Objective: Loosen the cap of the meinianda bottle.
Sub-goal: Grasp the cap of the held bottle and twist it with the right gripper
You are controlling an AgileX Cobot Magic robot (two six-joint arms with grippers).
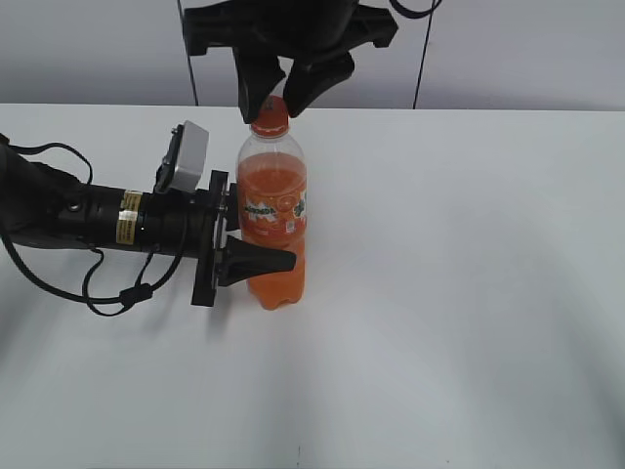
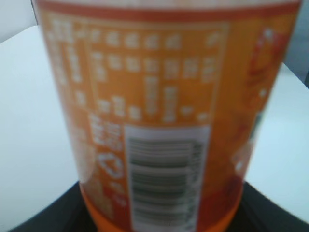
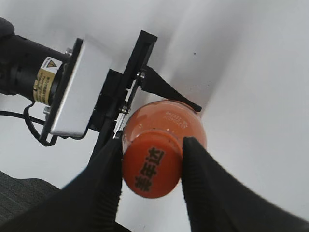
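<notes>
The meinianda bottle (image 1: pixel 272 217) stands upright on the white table, full of orange drink with an orange label. My left gripper (image 1: pixel 252 239) comes in from the left and is shut on the bottle's body at label height; its wrist view is filled by the blurred label and barcode (image 2: pixel 164 179). The orange cap (image 1: pixel 270 117) with dark print on top (image 3: pixel 152 171) sits on the bottle's neck. My right gripper (image 3: pixel 150 166) comes down from above, and its two black fingers press on both sides of the cap (image 1: pixel 276 90).
The white table (image 1: pixel 459 293) stretches around the bottle. The left arm's black body and cables (image 1: pixel 88 220) lie along the table's left side. A grey wall with dark vertical cables (image 1: pixel 422 54) is behind.
</notes>
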